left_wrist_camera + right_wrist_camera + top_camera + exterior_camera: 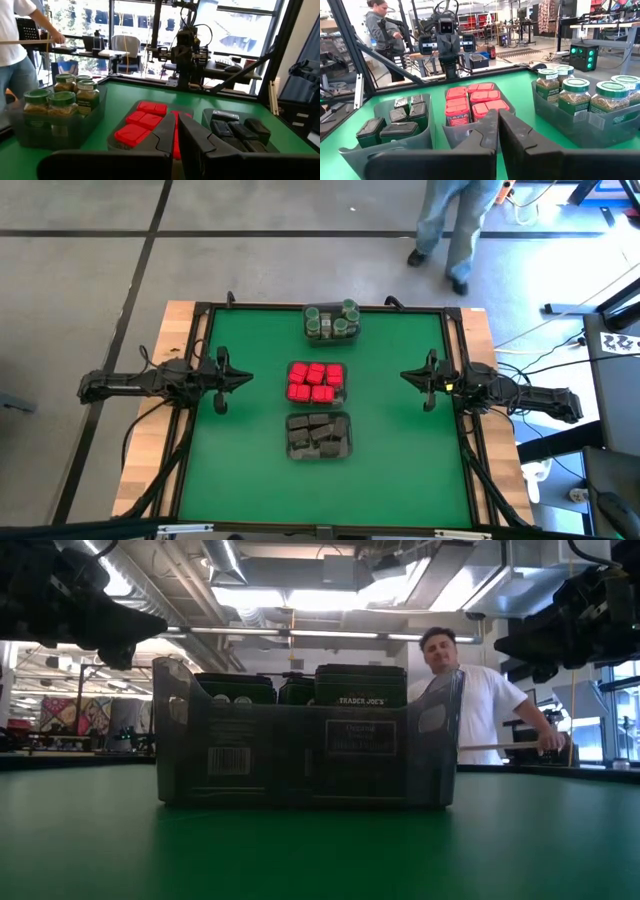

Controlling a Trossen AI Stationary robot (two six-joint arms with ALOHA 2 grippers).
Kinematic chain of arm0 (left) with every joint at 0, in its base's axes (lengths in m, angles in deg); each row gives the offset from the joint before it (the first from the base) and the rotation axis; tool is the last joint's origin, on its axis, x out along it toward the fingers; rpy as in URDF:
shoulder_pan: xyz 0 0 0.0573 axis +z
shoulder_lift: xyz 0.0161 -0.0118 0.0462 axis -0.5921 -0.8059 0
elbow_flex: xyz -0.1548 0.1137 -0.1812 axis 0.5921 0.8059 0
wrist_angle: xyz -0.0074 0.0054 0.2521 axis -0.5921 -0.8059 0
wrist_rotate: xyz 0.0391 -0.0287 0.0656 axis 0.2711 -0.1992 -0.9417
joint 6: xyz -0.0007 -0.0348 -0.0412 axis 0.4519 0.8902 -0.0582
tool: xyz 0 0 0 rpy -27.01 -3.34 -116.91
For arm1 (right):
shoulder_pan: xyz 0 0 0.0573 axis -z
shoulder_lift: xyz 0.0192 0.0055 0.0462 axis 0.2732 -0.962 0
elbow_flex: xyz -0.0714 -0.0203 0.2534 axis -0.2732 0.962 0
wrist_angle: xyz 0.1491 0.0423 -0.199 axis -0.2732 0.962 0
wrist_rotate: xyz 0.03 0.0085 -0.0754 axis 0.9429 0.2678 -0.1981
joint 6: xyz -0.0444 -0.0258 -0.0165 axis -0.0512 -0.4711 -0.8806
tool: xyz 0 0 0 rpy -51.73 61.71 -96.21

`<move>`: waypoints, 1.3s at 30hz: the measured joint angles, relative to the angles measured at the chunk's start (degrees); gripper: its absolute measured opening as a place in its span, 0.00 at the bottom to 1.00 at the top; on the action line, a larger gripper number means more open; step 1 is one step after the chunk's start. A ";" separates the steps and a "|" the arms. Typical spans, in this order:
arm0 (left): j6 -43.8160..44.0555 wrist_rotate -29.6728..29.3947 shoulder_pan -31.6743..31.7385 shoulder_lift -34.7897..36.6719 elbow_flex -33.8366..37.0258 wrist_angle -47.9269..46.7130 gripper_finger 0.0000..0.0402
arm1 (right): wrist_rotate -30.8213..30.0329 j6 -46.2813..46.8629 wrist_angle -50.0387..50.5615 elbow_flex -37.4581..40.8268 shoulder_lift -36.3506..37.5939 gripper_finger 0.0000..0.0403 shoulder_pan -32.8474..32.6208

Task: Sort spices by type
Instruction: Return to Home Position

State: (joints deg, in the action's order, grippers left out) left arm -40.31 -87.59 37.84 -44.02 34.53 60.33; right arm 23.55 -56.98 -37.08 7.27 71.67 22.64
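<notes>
Closest to the low camera stands the clear tray of dark grey blocks. Its wall hides the red boxes behind it; the high view and both wrist views lay out the whole row. Take the middle tray, which holds the red boxes, as the mark. The blocks sit just beside it toward the table's front edge, and the green-lidded jars lie just beyond it at the far edge. Level with it, the left gripper hangs well apart on its left and the right gripper on its right, both clenched on nothing. The low view and the left wrist view show a person in a white shirt past the table.
</notes>
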 joint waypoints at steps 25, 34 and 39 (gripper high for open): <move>-0.04 -0.04 0.00 -0.04 -0.02 0.10 0.04 | 0.09 -0.15 -0.10 0.11 -0.45 0.04 0.00; -0.04 -0.07 0.00 -0.04 -0.04 0.11 0.04 | 0.13 -0.15 -0.15 0.09 -1.60 0.04 0.00; -0.04 -0.11 0.00 -0.04 -0.08 0.10 0.04 | 0.13 -0.15 -0.09 0.09 -1.66 0.04 0.00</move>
State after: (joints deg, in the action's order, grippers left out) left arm -40.35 -87.70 37.84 -44.06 34.44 60.43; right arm 23.68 -57.13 -37.17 7.37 70.01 22.64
